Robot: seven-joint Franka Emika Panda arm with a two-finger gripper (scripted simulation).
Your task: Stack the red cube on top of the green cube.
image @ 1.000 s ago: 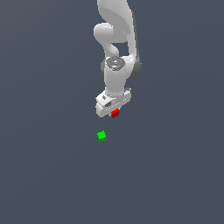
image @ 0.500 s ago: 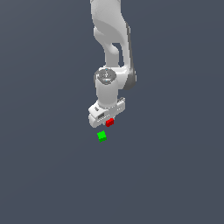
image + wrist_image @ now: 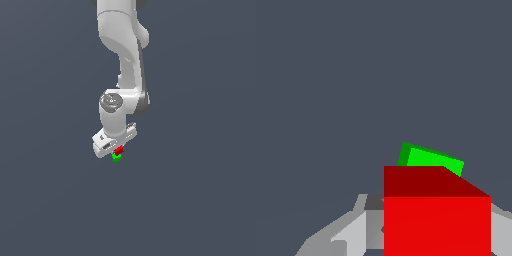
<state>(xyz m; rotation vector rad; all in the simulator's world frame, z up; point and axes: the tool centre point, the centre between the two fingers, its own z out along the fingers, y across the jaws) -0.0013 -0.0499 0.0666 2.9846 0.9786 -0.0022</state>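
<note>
Your gripper: closed on the red cube, held between its fingers | red cube: you see it directly above the green cube, contact unclear | green cube: on the grey floor, partly hidden behind red in the wrist view.

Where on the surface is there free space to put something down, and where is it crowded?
The grey surface is bare on every side in the exterior view. The only crowded spot is at the gripper, which holds the red cube directly over the green cube.
</note>
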